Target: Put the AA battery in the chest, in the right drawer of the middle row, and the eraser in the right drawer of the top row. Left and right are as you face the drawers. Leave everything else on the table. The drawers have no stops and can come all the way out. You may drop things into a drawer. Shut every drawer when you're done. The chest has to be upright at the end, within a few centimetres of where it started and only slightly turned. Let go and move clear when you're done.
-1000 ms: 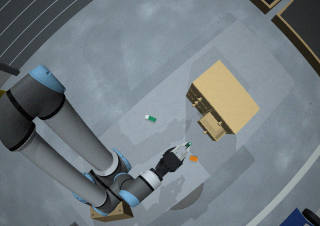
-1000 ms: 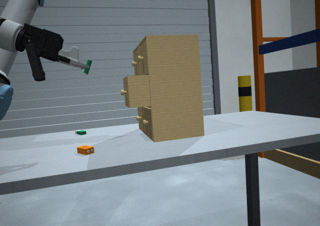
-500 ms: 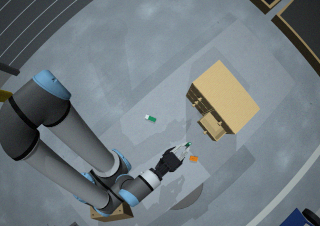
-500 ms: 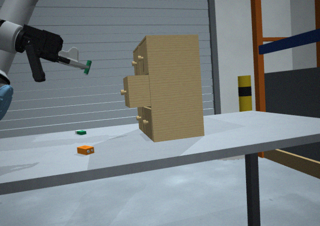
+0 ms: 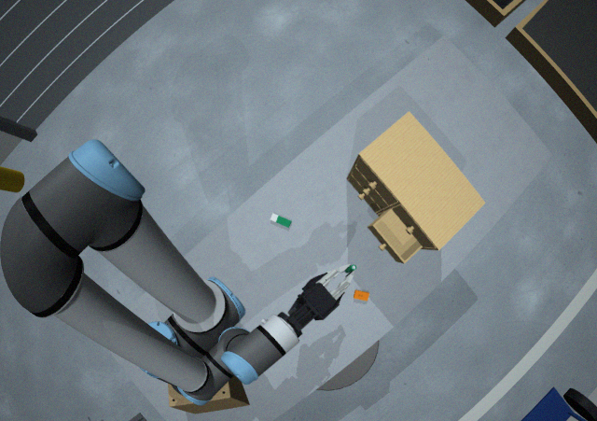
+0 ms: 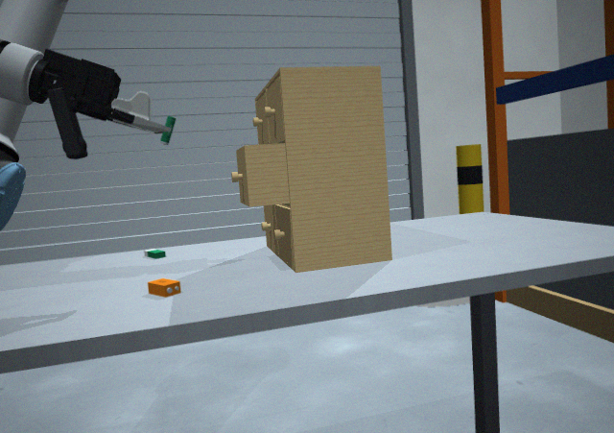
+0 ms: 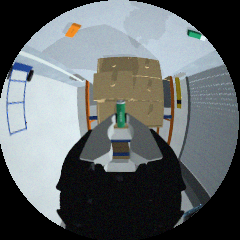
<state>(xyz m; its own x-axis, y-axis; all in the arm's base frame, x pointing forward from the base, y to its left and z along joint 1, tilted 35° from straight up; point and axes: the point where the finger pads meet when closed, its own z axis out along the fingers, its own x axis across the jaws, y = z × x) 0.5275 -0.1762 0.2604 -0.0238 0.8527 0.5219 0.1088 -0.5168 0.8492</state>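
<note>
In the room you see one wall with grey slats [image 5: 72, 11] [image 6: 223, 32] [image 7: 210, 100] and one bench [image 5: 481, 118] [image 6: 446, 250]. Your one tool [image 5: 351, 268] [image 6: 167, 131] [image 7: 120, 113] is above it, closed on one green AA battery [image 5: 352, 267] [image 6: 168, 130] [image 7: 121, 115]. One orange block [image 5: 361, 295] [image 6: 164, 287] [image 7: 73, 30] and one eraser [image 5: 281, 220] [image 6: 155, 253] [image 7: 195, 34] lie apart. Farther stands one chest [image 5: 422, 180] [image 6: 337, 170] [image 7: 127, 80], its one middle-right drawer [image 5: 397, 233] [image 6: 268, 175] [image 7: 112, 87] open.

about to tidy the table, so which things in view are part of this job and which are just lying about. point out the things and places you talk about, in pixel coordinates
Part of the job:
- green AA battery [image 5: 351, 268] [image 7: 121, 114], in the gripper [image 5: 350, 270] [image 6: 167, 131] [image 7: 120, 113]
- green-and-white eraser [image 5: 283, 221] [image 6: 155, 253] [image 7: 194, 35]
- drawer chest [image 5: 422, 180] [image 6: 340, 170] [image 7: 117, 82]

Just lying about:
- orange block [image 5: 361, 295] [image 6: 163, 287] [image 7: 73, 30]
</note>
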